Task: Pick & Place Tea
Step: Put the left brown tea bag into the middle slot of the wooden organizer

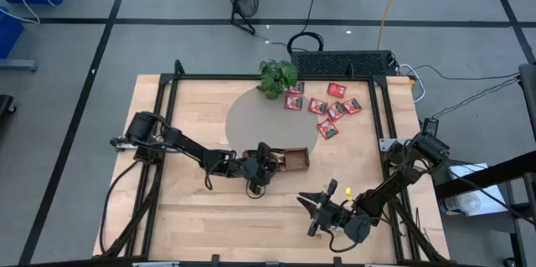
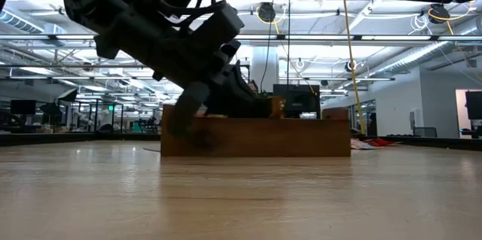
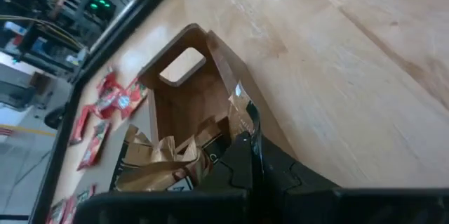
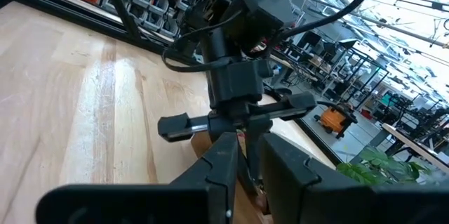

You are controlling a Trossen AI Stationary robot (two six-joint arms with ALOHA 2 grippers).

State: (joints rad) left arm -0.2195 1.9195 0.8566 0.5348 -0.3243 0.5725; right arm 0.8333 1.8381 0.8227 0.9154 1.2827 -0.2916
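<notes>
High view: the wooden tray (image 1: 295, 160) is seen at the middle of the tabletop (image 1: 193, 108), with the left pincer (image 1: 266, 164) parked right at its left end, fingers clenched tight. Brownish packets (image 3: 165, 155) are shown piled inside the tray in the left wrist view. Red tea packets (image 1: 328, 106) are scattered in the upper right, beside a potted plant (image 1: 276, 75). The right pincer (image 1: 322, 204) is found lower right of centre, well apart from the tray; whether anything is gripped can't be told.
</notes>
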